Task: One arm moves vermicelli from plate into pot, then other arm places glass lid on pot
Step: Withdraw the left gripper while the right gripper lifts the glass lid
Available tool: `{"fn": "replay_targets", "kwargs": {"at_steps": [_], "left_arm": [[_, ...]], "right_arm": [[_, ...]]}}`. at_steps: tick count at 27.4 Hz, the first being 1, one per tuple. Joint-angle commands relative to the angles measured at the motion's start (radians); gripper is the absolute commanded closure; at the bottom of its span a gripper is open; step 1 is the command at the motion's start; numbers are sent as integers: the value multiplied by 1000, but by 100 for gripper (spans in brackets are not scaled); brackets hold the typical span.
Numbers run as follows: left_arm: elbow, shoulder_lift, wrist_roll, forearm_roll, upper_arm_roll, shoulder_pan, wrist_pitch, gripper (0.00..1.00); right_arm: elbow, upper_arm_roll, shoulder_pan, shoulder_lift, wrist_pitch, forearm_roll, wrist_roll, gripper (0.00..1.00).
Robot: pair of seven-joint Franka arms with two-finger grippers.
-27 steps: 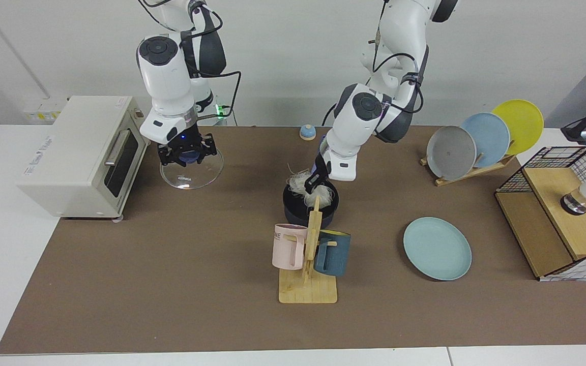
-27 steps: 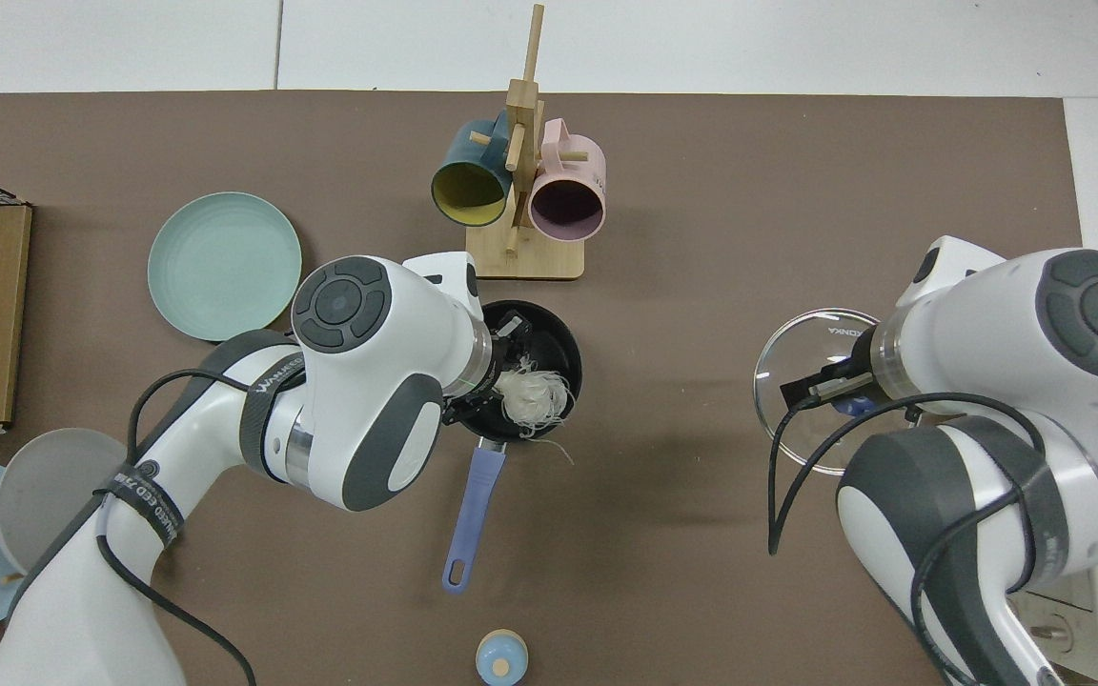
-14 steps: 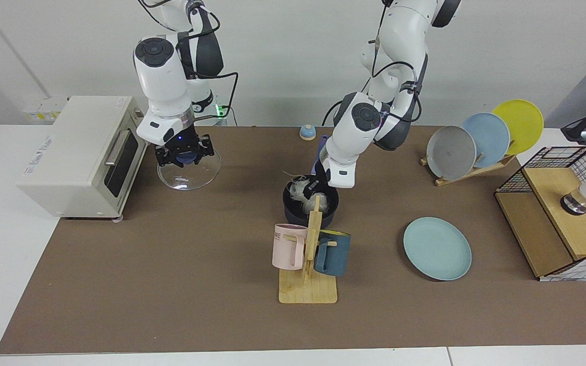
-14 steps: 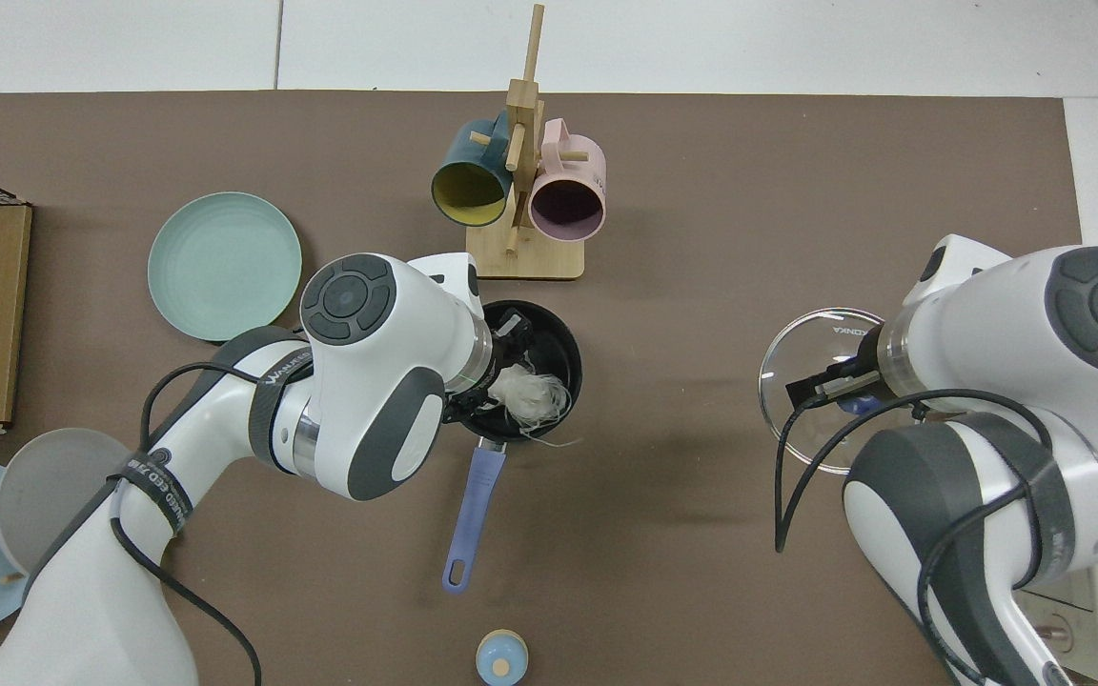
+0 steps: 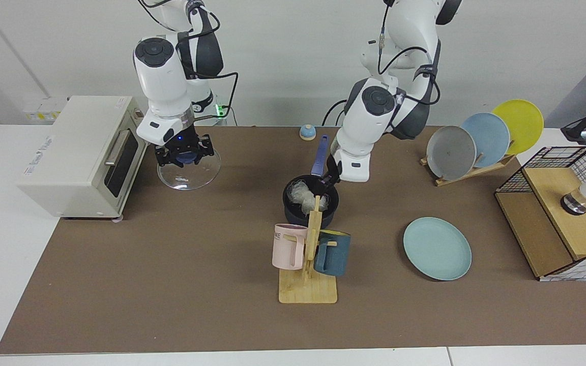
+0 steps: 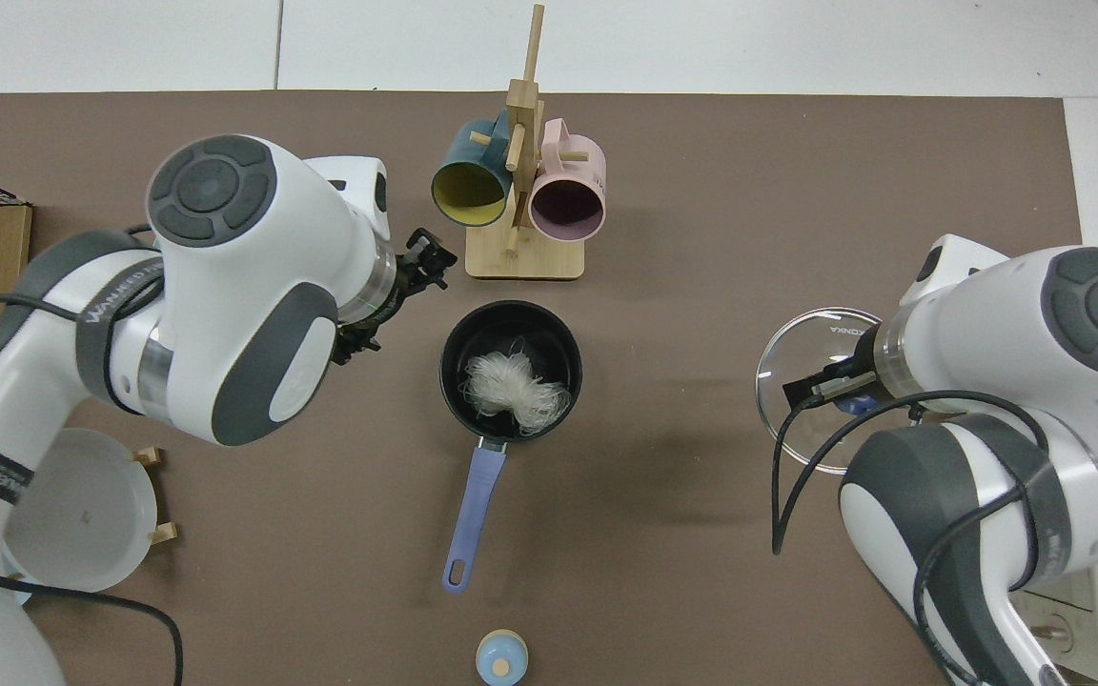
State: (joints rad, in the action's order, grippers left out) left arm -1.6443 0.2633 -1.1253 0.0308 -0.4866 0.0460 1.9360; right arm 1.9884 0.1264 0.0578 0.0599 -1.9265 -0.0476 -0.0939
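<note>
A brown mat covers the table and fills most of both views. At the left edge of the facing view stands a white toaster oven. At the right edge sits a wire-and-wood rack, and just above and left of it a stand holds a grey plate, a blue plate and a yellow plate on edge.

The pale teal plate lies flat and bare at lower right of centre in the facing view; in the top view the arm covers it.

The glass lid hangs at the upper left of the facing view, beside the oven, and at the right of the top view. The right gripper is clenched on its blue knob.

The pot stands at the centre of both views, its blue handle pointing toward the bottom of the top view. The vermicelli lies inside it as a white clump.

The left gripper hovers just off the pot's rim, to its upper left in the top view, with its fingers apart and nothing between them.

In front of the pot in the facing view, a wooden mug tree carries a pink mug and a dark blue mug.

A small blue knob-like object sits at the mat's far edge.
</note>
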Motion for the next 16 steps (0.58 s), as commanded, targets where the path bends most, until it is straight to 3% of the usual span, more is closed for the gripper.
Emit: {"fn": "replay_targets", "kwargs": {"at_steps": [1,6,12,16], "left_arm": [[46,8,84,112,-1,51,-87,0],[93,-4,143,133,-3,118,-156,0],[158,-58,317,101,-12,256,-285,0],[152,-110,406,87,-1,298,-313,0]], "right_arm": [[-34,79,-9,-2,7,38,86,100],[-45,191,-9,-20,-5,38,265,100],[-72,309,0,-69,-9,21,425,100],[-112,380,2,-112,-8,6,534,100]]}}
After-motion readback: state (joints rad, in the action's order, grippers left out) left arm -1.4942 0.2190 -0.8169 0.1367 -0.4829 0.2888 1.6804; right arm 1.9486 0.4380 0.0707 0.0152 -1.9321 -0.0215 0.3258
